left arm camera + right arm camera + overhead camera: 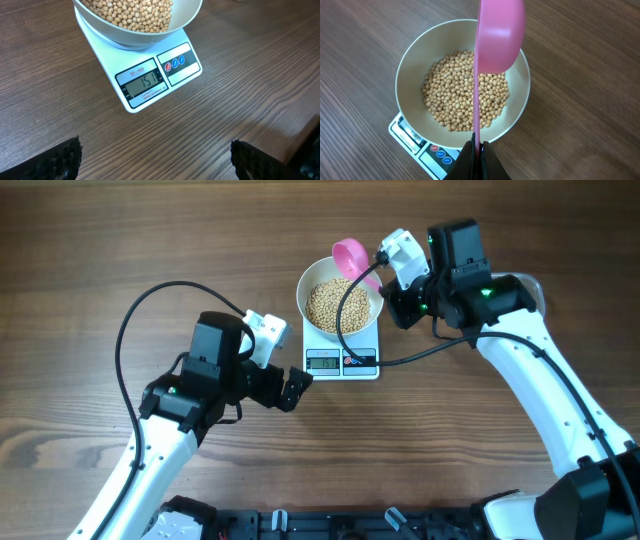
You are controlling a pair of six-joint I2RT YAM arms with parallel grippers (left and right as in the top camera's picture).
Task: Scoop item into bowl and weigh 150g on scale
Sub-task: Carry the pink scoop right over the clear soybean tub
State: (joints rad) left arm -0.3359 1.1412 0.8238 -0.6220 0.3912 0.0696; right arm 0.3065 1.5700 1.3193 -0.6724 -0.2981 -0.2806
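Wooden worktop (100, 260) carries the scale (342, 361), reading 151, with the bowl (305, 292) of beans (338, 305) on it. Over the bowl the right tool (478, 147) pinches the pink scoop (497, 35) by its handle; the left tool (297, 387) gapes wide, empty. Draw the scoop away level, adding nothing.

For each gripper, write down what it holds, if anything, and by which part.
The right gripper grips the pink scoop by the end of its handle, its head over the bowl. The left gripper is open and holds nothing.
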